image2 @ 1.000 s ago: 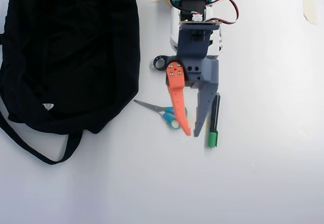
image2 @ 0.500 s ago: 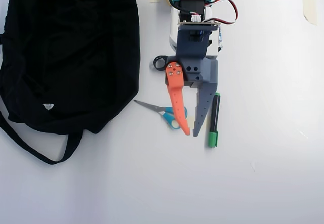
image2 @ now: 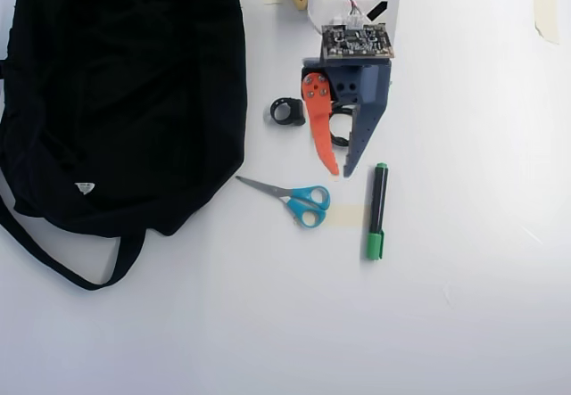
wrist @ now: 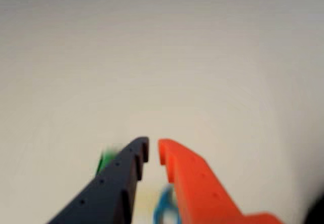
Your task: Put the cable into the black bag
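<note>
The black bag [image2: 125, 92] lies flat at the left of the overhead view, and I cannot see its opening. A small black ring-shaped thing [image2: 287, 111], perhaps the coiled cable, lies on the white table between the bag and my arm. My gripper [image2: 341, 172] has an orange finger [image2: 319, 132] and a dark blue one, and points toward the bottom of the overhead view. Its tips are nearly together, with only a thin gap and nothing between them. In the wrist view my gripper [wrist: 153, 150] is over bare table, and the ring is out of view.
Blue-handled scissors [image2: 299, 201] lie just below the gripper's tips; their handle shows blurred in the wrist view [wrist: 166, 209]. A green and black marker [image2: 376, 209] lies to the right of the tips. The bag's strap [image2: 53, 261] trails toward the bottom left. A tape scrap [image2: 544, 12] is at the top right.
</note>
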Robot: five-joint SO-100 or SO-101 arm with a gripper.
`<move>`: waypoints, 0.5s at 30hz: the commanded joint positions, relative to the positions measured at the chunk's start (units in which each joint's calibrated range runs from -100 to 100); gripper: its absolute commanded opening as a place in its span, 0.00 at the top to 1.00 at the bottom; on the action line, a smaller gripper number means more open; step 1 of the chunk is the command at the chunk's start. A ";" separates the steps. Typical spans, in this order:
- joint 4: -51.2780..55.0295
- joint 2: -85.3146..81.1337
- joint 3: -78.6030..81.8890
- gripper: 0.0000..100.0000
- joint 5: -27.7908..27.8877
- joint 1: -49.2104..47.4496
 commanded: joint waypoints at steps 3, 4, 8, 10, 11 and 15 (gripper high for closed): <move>14.84 -3.44 -2.15 0.98 -0.18 -2.94; 16.56 -3.44 -2.15 0.98 -0.18 -3.46; 23.37 -3.44 -2.06 0.98 -0.18 -5.86; 25.35 -3.36 -1.34 0.98 -0.23 -6.60; 26.21 -3.11 -1.25 0.98 -0.23 -6.75; 30.08 -2.69 -1.25 0.98 -0.23 -7.05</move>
